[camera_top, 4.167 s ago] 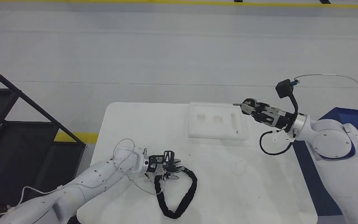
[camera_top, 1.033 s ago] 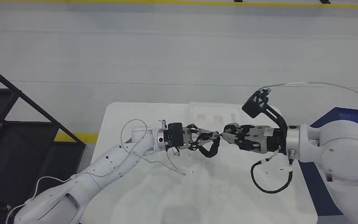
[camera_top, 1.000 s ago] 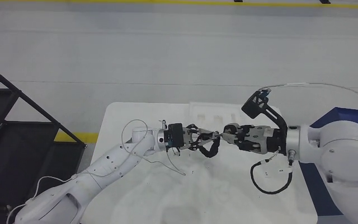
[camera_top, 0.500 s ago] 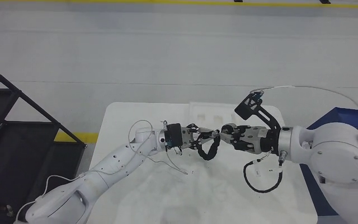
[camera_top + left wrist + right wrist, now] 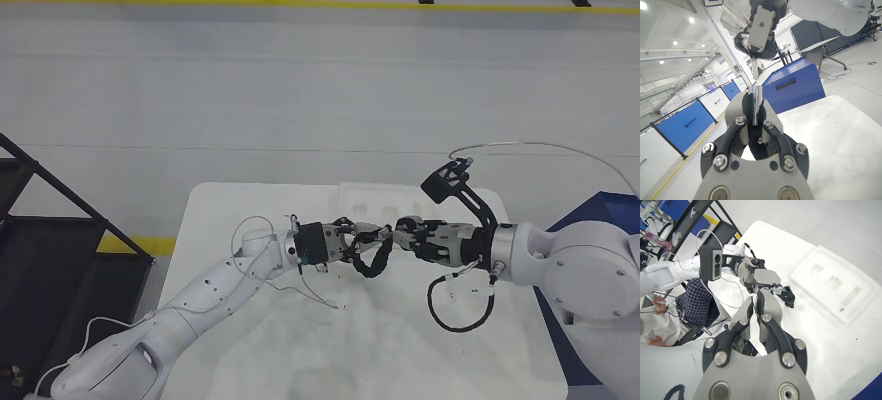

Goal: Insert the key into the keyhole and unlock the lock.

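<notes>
Two grippers: the left gripper (image 5: 753, 107) and the right gripper (image 5: 754, 305) meet tip to tip in the air over the far half of the table (image 5: 250, 215).
Left gripper: its fingers are pressed together on the lock (image 5: 755, 98), with the chrome cylinder end poking out past the fingertips.
Right gripper: it pinches the head of the key (image 5: 754, 68), and the blade points at the cylinder.
Gap: the blade tip sits just short of the cylinder face and appears not to touch it. The keyhole itself is hidden from view.
Cable: the black loop (image 5: 375, 262) hangs from the lock, well above the table.
Tray: a white foam tray (image 5: 831, 283) lies by the far edge, beyond the lock.
Risk, angle: the blade leans slightly off the cylinder's axis, so a straight push would likely catch the rim and not enter.
Risk, slip: both parts are held only by friction. A jammed tip could rock the key in its pinch or drive the cylinder back through the left fingers.
Risk, turn: twisting before the key is fully seated may spin the lock rather than its core.
Risk, sway: the hanging loop can tug the cylinder off line.
</notes>
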### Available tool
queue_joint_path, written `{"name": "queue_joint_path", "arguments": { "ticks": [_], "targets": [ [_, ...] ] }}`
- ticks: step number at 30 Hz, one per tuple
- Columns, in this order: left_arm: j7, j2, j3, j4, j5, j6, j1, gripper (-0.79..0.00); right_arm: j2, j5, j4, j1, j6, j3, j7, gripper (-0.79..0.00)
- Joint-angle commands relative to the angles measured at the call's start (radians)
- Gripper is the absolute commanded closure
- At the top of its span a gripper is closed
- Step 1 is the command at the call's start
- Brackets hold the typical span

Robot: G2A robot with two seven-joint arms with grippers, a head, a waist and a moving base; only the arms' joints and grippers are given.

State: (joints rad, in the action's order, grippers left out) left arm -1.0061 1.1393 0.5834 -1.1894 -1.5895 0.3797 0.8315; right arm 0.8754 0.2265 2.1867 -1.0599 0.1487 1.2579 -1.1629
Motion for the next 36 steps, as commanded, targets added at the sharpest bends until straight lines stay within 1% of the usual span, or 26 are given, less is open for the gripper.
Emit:
{"name": "queue_joint_path", "arguments": {
  "ticks": [1,3,12,13,15,18,23,26,31,36],
  "targets": [
    [-0.004,0.000,0.009,-0.009,-0.010,-0.019,0.010,0.000,0.000,-0.006,0.002,-0.006,0.015,0.006,0.013,0.000],
    [-0.010,0.000,0.010,-0.012,-0.015,-0.019,0.013,0.000,0.000,-0.013,0.004,-0.013,0.030,0.012,0.018,0.000],
    [-0.010,0.000,0.010,-0.012,-0.015,-0.019,0.013,0.000,0.000,-0.013,0.004,-0.013,0.030,0.012,0.018,0.000],
    [-0.010,0.000,0.010,-0.012,-0.015,-0.019,0.013,0.000,0.000,-0.016,0.003,-0.019,0.028,0.011,0.035,0.000],
    [0.022,0.000,0.020,-0.028,-0.005,-0.053,0.029,0.000,0.002,-0.028,0.003,-0.036,0.020,0.008,0.066,0.000],
    [0.075,0.000,0.039,-0.057,-0.012,-0.120,0.060,0.000,0.003,-0.029,0.015,-0.044,0.051,0.009,0.089,0.000],
    [0.100,-0.004,0.072,-0.099,-0.039,-0.213,0.108,0.000,0.004,-0.038,0.036,-0.053,0.124,0.018,0.107,0.000],
    [0.102,-0.007,0.091,-0.116,-0.059,-0.251,0.130,0.000,0.004,-0.042,0.042,-0.058,0.163,0.022,0.106,0.000],
    [0.098,-0.008,0.114,-0.136,-0.082,-0.278,0.156,0.000,0.004,-0.037,0.036,-0.062,0.200,0.023,0.110,0.000],
    [0.109,-0.006,0.130,-0.144,-0.086,-0.273,0.171,0.000,0.005,-0.052,0.030,-0.063,0.212,0.019,0.116,0.000]
  ]
}}
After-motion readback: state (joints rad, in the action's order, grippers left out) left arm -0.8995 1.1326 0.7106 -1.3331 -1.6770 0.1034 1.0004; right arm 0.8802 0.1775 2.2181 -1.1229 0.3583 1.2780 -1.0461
